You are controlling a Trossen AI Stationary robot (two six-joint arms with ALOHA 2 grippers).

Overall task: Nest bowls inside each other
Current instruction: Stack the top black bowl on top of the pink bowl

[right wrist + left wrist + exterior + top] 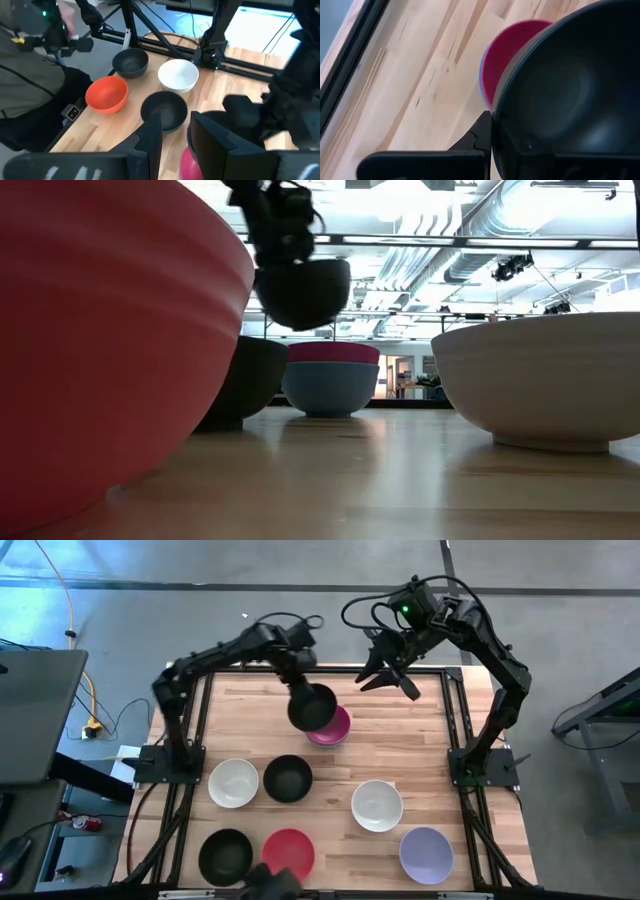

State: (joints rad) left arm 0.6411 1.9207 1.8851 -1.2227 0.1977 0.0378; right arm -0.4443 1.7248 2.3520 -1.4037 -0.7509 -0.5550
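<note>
Step in hand: the left gripper [303, 690], clamped on a small round black plastic bowl [311, 707], holds it above the magenta-in-blue stack [337, 729] at the table's twelve o'clock. Next: centre, lower, release. The right gripper [388, 674] hangs apart, idle.

The held bowl [311, 706] hangs above a nested pair [335, 729] at the worktop's [420, 750] rear (six other bowls sit nearer the front).
</note>
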